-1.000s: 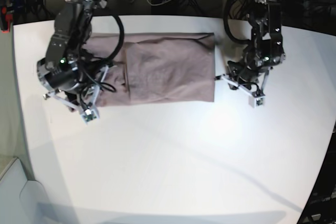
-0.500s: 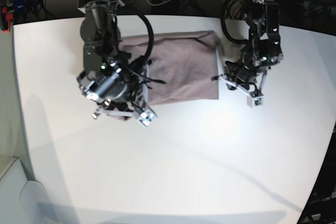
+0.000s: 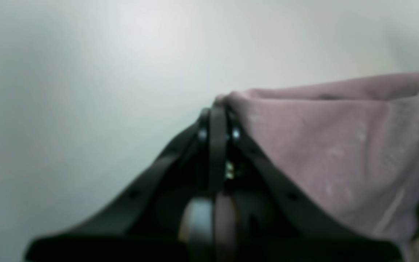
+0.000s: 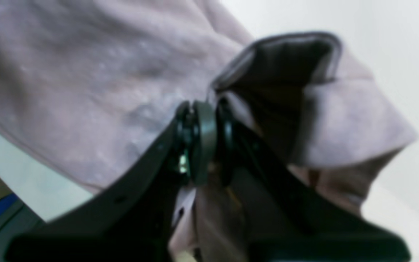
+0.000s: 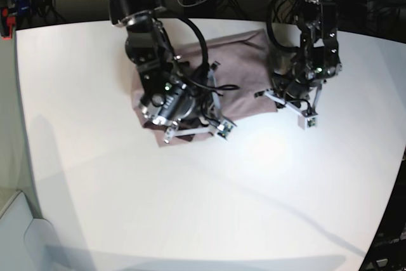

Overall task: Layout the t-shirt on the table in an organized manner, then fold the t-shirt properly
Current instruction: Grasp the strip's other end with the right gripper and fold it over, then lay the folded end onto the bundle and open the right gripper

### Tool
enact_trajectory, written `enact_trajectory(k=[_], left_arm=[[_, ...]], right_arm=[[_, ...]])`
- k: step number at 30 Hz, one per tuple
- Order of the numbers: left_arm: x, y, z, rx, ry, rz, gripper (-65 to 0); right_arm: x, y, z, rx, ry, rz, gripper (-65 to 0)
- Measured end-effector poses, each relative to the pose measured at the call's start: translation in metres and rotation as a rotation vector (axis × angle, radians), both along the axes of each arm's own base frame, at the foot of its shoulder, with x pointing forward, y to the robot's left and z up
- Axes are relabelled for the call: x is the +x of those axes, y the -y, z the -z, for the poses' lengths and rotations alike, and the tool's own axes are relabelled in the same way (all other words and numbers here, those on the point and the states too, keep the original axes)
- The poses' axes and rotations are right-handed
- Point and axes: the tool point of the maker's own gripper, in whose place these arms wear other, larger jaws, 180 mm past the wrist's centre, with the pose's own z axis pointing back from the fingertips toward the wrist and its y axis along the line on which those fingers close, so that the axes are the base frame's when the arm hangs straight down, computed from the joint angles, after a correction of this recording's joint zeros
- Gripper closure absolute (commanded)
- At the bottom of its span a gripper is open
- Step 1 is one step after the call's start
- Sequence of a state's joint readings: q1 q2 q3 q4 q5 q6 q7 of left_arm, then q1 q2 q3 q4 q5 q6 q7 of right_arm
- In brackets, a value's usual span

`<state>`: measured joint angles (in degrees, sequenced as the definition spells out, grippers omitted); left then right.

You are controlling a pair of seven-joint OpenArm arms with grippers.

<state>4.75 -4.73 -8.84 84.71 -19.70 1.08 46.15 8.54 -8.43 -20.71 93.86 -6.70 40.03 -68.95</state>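
Both pincers clamped on the shirt

The shirt (image 5: 244,71) sits at the far side of the tabletop (image 5: 190,207), partly under the right arm. The right pincer (image 4: 209,109) is pinched shut on a bunched fold of it, cloth draping off both sides of the tips. The left pincer (image 3: 218,111) is closed tight on a corner of the shirt, fabric spreading away to one side, bare tabletop on the other.
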Motion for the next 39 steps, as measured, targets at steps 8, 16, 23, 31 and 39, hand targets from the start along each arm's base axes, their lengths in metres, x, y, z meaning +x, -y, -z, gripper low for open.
enact_trajectory(k=[8, 16, 23, 31, 39], left_arm=[[-0.02, 0.009, -0.008, -0.002, -0.026, 0.024, -0.1], [-0.018, 0.012, -0.009, -0.007, -0.031, 0.027, -0.1], [-0.018, 0.011, -0.009, 0.0, -0.03, 0.027, -0.1], [-0.018, 0.011, -0.009, 0.003, -0.028, 0.027, -0.1], [-0.019, 0.011, -0.009, 0.012, -0.031, 0.04, -0.1]], right_arm=[[0.003, -0.009, -0.026, 0.017, 0.083, -0.027, 0.0], [-0.024, -0.047, -0.045, 0.04, 0.148, -0.17, 0.0], [-0.044, -0.073, -0.041, 0.04, 0.152, -0.273, 0.0], [-0.042, -0.075, -0.029, 0.035, 0.13, -0.275, 0.0], [-0.046, -0.076, -0.037, -0.004, 0.166, -0.289, -24.2]])
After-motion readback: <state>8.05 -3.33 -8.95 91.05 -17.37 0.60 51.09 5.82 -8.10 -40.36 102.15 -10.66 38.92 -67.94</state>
